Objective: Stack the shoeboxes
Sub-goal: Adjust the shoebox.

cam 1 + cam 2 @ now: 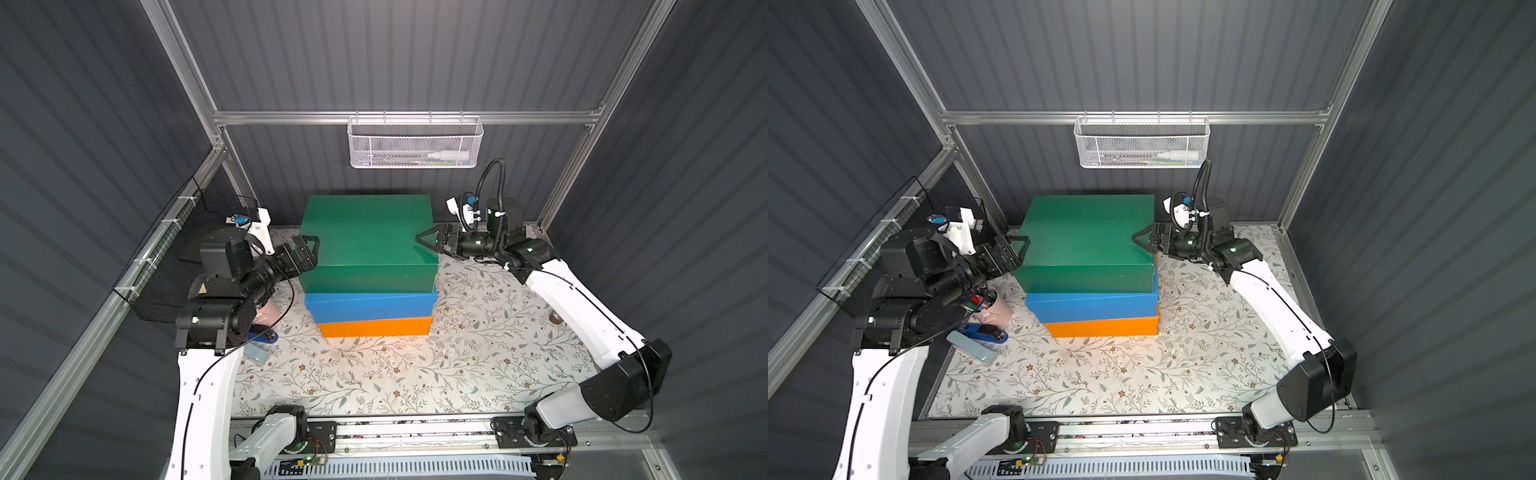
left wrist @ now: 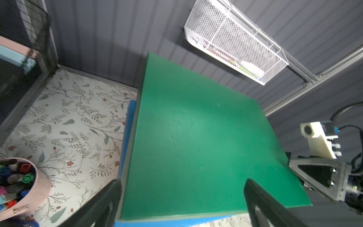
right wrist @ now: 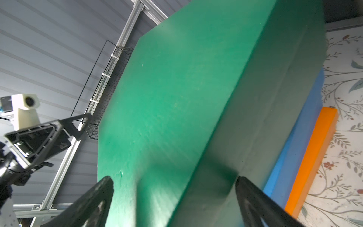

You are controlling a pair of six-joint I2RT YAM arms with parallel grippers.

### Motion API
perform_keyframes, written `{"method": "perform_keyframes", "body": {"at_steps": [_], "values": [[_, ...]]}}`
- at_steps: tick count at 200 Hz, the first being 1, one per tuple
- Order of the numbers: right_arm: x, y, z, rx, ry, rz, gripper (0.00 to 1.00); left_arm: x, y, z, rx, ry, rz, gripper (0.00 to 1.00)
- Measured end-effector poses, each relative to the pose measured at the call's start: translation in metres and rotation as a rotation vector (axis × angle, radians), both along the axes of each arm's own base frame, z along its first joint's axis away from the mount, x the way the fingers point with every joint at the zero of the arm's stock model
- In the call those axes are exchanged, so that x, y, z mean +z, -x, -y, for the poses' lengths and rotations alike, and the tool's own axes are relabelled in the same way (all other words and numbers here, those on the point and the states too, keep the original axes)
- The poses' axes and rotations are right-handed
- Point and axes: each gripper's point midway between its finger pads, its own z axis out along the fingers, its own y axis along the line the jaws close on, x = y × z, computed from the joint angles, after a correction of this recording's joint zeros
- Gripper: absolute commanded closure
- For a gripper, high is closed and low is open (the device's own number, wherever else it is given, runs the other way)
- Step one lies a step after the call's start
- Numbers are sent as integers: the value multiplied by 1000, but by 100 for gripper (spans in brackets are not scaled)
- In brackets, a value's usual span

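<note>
well, the floral bench (image 1: 478,365) carries everything. the shoeboxes stand on it as one pile at the centre of the frame in both top views, set toward the back wall. the green shoebox (image 1: 365,241) lies on top, the blue shoebox (image 1: 370,305) is under it, and the orange shoebox (image 1: 374,327) is at the bottom, touching the bench. we judge the stacking done, since all three are piled with lids on and the top one looks level. the near edges step outward going down, so the pile is not quite flush. the right wrist view shows blue past green and orange past blue.

the left gripper (image 1: 311,248) stands at the left end of the green lid and the right gripper (image 1: 422,240) at its right end. each has its fingers spread wide, and in the wrist views the box's end lies between them. nothing is pinched, and we cannot tell whether any finger touches the cardboard. we read the mirrored stance as two arms sharing a box too wide for one grip, each taking an end to keep it level.

smaller things sit clear of the pile. the white mesh basket (image 1: 415,143) hangs on the rail at upper centre. the pink cup of markers (image 1: 996,311) and the light-blue stapler (image 1: 973,347) are at the left.

we find no brand, label or print on any box. a yellow warning sticker (image 1: 203,288) on the left arm is too small to read.
</note>
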Motion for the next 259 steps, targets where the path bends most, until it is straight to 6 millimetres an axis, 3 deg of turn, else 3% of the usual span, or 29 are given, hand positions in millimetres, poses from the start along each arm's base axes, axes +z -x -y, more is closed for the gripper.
{"method": "perform_keyframes", "body": {"at_steps": [30, 70, 118, 196, 259], "values": [[-2, -1, 2, -8, 10, 1, 1, -13, -12, -2, 13, -6, -31, 0], [-2, -2, 3, -10, 14, 6, 1, -79, -25, 0, 5, 1, -178, 0], [4, -2, 3, -4, 10, 17, 1, -75, -25, 5, -25, 15, -148, 0], [1, 0, -1, 23, 0, -3, 1, -72, 5, 15, -71, 64, -152, 1], [1, 0, -2, 25, -1, -6, 1, -73, 8, 16, -71, 73, -161, 2]]}}
